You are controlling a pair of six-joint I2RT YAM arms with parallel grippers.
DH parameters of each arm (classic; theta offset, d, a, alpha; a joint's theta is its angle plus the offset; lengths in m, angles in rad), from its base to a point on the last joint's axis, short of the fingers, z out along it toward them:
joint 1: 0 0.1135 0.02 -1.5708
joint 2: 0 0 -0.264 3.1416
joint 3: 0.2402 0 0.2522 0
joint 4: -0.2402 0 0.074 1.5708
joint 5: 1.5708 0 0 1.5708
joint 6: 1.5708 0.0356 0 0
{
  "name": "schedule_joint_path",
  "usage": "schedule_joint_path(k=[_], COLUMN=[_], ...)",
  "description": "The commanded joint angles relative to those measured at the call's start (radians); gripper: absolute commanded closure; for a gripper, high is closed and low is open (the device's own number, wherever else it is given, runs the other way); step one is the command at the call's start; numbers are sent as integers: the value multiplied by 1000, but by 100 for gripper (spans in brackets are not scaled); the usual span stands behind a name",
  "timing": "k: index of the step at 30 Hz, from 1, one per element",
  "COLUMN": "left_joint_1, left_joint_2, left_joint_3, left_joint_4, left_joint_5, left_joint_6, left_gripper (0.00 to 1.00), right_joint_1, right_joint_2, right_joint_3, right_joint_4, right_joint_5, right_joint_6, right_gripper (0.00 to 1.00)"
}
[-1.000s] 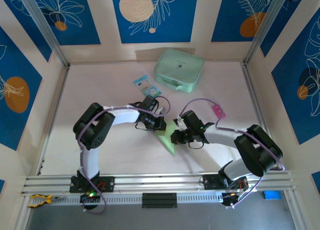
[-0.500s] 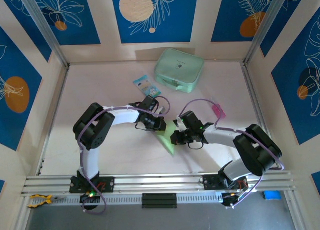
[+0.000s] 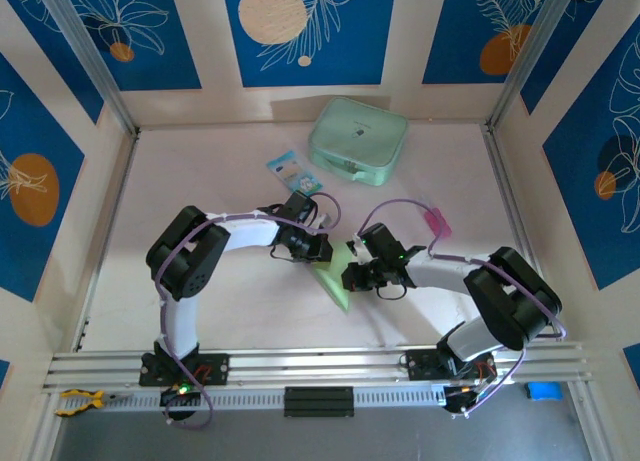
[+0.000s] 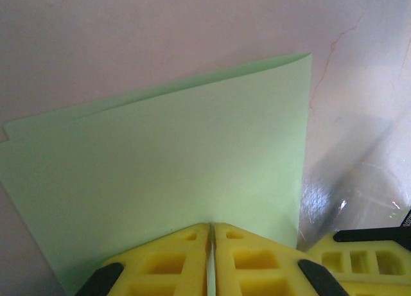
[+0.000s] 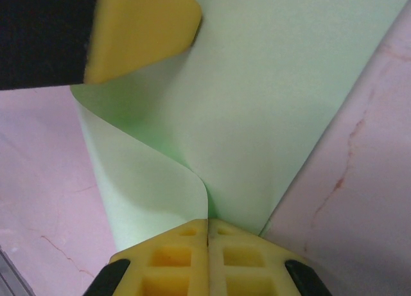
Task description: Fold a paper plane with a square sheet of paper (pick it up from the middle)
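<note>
Now the left tool and right tool each pinch tight on the paper, apparently to hold its fold aligned for creasing.

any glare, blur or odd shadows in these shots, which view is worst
top external: even light, sharp, soft arm shadows on the table. left wrist: paper crisp, left gripper slightly soft, hazy bright reflection on the table at lower right. right wrist: worst, the left gripper's finger at upper left blurred, shadow inside the paper's curl.
</note>
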Motion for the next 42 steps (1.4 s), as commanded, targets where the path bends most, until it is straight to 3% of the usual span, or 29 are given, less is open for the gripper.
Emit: schedule_joint_path(k=[1,17,23,27,35,39,42], left_joint_1=[-7,-7,-8,-8,-12,-32,-46], left_joint_2=[0,-10,-92,-162,-300,-311,-298], left_joint_3=[-1,62,66,15,-219,-335,-369], left_joint_4=[-45,-93,-83,-55,212,419,475], left_joint_5=[-16,-28,-69,-90,15,73,79], left_joint_6=[7,36,26,2,-178,-303,-339], left_gripper=[87,84,76,76,93,97,98], right_joint_1=[5,6,6,6,6,6,7], right_joint_2=[11,27,28,29,29,30,30], right_joint_3=[15,11,10,11,15,11,9], right_joint_4=[-13,-7,-2,-4,-10,-7,-4], right_joint_5=[0,-4,-4,-4,4,7,7], right_joint_6=[9,10,12,11,13,17,21], right_gripper=[98,99,99,98,99,99,99])
